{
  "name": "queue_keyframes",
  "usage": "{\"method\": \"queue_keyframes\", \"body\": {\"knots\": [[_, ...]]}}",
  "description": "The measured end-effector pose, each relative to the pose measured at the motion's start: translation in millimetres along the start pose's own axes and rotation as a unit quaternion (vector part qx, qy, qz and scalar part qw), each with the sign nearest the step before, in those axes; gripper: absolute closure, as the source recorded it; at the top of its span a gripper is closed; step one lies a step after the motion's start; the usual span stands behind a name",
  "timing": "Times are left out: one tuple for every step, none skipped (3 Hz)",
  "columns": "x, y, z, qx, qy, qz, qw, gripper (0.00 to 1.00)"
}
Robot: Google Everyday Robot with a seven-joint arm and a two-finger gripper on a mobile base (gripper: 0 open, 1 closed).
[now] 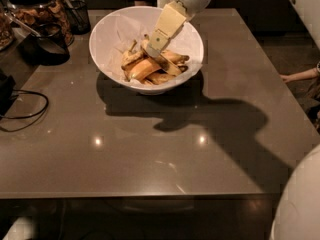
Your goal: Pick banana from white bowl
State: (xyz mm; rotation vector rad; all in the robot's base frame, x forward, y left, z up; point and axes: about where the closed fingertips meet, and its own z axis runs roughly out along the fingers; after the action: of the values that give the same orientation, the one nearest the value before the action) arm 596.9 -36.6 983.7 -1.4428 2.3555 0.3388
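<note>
The white bowl (107, 44) with crinkled paper lining stands at the far middle of the grey table. It holds a pile of bananas. A dull yellow banana with dark brown blotches and a dark end (170, 66) lies across the pile toward the right. A cleaner orange-yellow banana (143, 69) lies in front of it. My gripper (153, 49) reaches down from the upper right into the bowl. Its cream tip is at the top of the pile, by the blotched banana's far end.
A dark glass jar of snacks (37, 11) and a black holder (76, 15) stand at the back left. A black cable (25, 111) lies on the left of the table. A person's hand (300, 76) shows at the right edge. A white robot part (300, 204) fills the bottom right.
</note>
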Motion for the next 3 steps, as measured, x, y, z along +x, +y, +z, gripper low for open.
{"method": "queue_keyframes", "body": {"knots": [[-10.8,0.7,8.9,0.000,0.005,0.000,1.0000,0.12],[-15.7,0.1,22.6,0.000,0.019,0.000,0.9998,0.18],[-13.6,-4.1,33.4,-0.003,0.027,0.007,0.9996,0.22]]}}
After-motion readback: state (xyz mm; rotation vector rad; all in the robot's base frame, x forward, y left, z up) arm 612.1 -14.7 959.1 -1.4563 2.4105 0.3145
